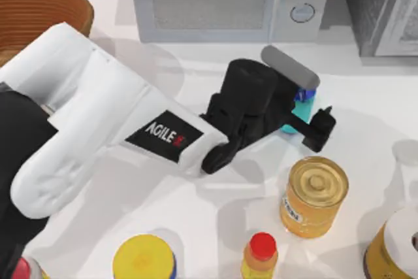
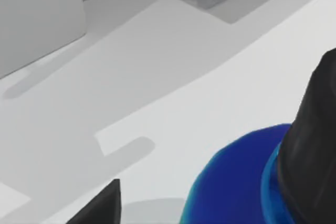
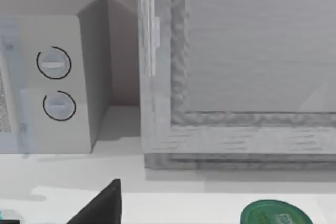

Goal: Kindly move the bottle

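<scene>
The bottle [image 1: 304, 96] stands right of the table's middle, mostly hidden under my left arm, with only bits of teal body and blue shoulder showing. My left gripper [image 1: 307, 119] reaches around it from the left, open, one black finger [image 1: 320, 129] on its near right side. In the left wrist view the bottle's blue shoulder [image 2: 236, 182] and black cap [image 2: 310, 150] loom close, with a gap to the one visible fingertip [image 2: 100, 208]. The right arm is parked; its wrist view shows one fingertip [image 3: 102, 205] held wide, facing the back of the table.
A gold-topped can [image 1: 313, 195] stands just in front of the bottle. A yellow bottle with a red cap [image 1: 260, 256], a yellow-lidded jar [image 1: 144, 259] and another tin [image 1: 395, 249] line the front. Microwave [image 1: 228, 1], grey cabinet [image 1: 385, 4] and wooden basket [image 1: 39, 11] sit behind.
</scene>
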`<state>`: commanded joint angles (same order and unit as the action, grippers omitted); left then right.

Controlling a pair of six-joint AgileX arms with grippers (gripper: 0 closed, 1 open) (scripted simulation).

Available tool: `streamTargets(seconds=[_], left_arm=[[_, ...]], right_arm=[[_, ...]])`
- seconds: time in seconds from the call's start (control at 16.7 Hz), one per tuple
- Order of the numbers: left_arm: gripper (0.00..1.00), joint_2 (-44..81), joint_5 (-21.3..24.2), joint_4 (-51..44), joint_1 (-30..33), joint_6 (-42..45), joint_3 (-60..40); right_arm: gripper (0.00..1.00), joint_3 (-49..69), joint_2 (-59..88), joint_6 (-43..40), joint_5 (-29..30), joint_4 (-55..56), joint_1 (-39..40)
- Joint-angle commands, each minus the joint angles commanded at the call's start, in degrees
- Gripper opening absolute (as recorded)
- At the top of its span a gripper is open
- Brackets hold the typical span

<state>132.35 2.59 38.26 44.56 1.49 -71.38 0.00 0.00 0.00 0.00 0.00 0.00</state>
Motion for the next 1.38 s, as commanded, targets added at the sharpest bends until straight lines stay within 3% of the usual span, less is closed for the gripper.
streamTargets(seconds=[0.24,1.02,1.38], left_arm=[[1.0,0.4,0.0,-0.2,0.0,0.0,-0.4],[0.02,0.4,0.0,-0.2,0.0,0.0,-0.4],[0.0,0.4,0.0,-0.2,0.0,0.0,-0.4]], right_arm=[[1.0,0.0,0.0,0.0,0.0,0.0,0.0],[1.0,0.0,0.0,0.0,0.0,0.0,0.0],[1.0,0.0,0.0,0.0,0.0,0.0,0.0]])
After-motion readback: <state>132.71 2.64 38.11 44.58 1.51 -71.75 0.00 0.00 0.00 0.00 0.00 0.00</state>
